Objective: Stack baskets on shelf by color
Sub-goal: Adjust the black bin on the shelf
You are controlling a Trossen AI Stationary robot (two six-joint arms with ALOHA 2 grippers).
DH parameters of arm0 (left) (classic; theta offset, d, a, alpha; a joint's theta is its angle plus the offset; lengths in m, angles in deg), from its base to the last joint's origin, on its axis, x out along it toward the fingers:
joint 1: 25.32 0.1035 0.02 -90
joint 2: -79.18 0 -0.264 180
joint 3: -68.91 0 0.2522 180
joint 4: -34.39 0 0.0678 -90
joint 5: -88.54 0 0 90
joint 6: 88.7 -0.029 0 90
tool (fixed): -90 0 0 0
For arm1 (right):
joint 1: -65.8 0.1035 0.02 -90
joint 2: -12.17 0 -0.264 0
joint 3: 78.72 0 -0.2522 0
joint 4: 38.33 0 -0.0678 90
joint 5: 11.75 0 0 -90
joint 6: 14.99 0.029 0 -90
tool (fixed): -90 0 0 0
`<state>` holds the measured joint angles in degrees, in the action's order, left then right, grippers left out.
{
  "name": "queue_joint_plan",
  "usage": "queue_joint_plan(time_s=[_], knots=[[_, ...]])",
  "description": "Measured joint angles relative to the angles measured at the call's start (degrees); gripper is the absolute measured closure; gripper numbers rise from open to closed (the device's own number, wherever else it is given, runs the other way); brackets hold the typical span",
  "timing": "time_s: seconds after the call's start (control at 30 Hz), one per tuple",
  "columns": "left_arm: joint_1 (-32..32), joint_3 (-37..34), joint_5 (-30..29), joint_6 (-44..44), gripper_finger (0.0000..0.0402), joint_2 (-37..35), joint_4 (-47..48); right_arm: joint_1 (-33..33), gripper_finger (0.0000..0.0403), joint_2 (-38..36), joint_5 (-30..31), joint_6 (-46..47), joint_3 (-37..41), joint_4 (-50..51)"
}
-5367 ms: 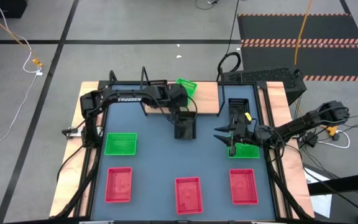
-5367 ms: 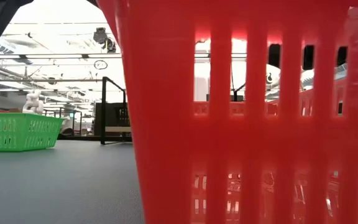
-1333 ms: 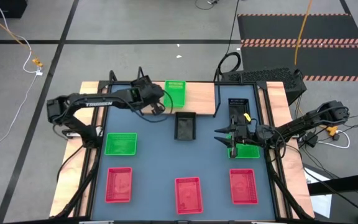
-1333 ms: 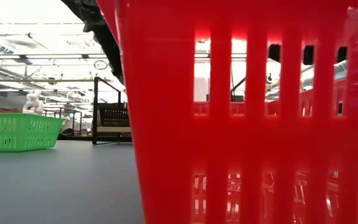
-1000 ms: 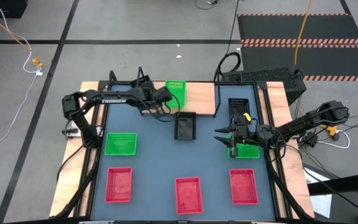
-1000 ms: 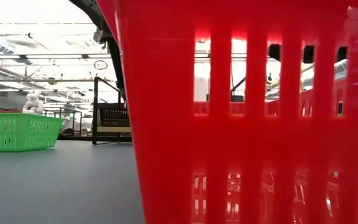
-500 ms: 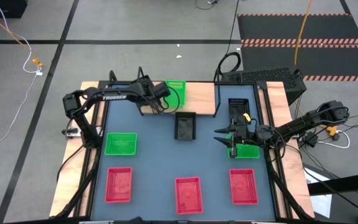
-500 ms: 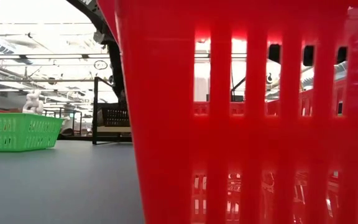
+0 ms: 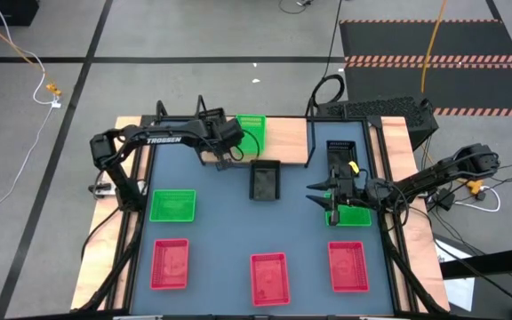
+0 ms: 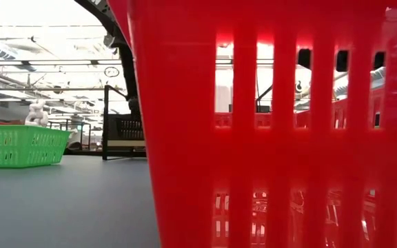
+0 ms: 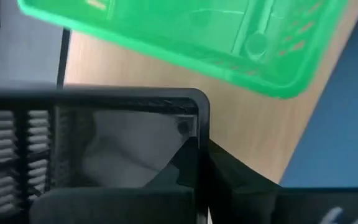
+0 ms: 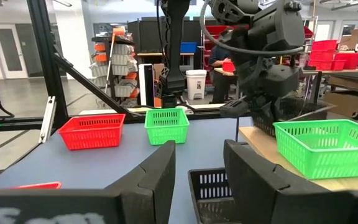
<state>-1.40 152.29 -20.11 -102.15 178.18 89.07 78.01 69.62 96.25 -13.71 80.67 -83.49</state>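
The shelf (image 9: 287, 142), a light wooden board on black wire ends, stands at the table's far edge. On it sit a green basket (image 9: 252, 133) and, to its left, a black basket (image 11: 73, 155), which rests flat on the board. My left gripper (image 9: 230, 153) is shut on this black basket. A second black basket (image 9: 265, 180) stands on the table below the shelf, and a third (image 9: 343, 156) at the far right. My right gripper (image 9: 316, 197) hangs open beside a green basket (image 9: 352, 214) and touches nothing. My left gripper pinches the black basket's wall (image 11: 199, 140) that faces the table's near edge, close to the corner beside the green basket (image 11: 185, 37). One finger is inside the basket and one outside. The fingers slant down from the left. The basket sits on the shelf board (image 11: 247, 130).
Three red baskets (image 9: 170, 264) (image 9: 269, 277) (image 9: 348, 266) line the near edge; the middle one fills the low view. Another green basket (image 9: 172, 206) lies at the left. The shelf's right part is bare wood.
My left gripper has moved left to the black basket on the shelf and has tipped a little toward the table's near edge. My left arm's elbow has swung slightly toward the left. The green basket on the shelf has moved left and straightened.
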Motion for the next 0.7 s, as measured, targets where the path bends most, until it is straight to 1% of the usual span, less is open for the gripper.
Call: queue_joint_plan(time_s=[0.07,0.27,0.43,0.7], knots=[[-0.46,0.00,0.03,-0.85,0.0389,0.00,0.25,0.00,0.0273,0.00,0.01,0.03,-0.01,0.00],[-2.11,0.00,-0.02,-5.63,0.0363,0.00,2.83,0.00,0.0273,0.00,0.03,0.24,0.00,0.03],[-3.49,0.00,-0.08,-10.15,0.0360,0.00,3.96,0.00,0.0273,0.00,0.07,0.24,0.00,0.05],[-3.32,0.00,-0.28,-10.47,0.0360,0.00,3.92,0.00,0.0273,0.00,0.11,0.98,0.00,0.78]])
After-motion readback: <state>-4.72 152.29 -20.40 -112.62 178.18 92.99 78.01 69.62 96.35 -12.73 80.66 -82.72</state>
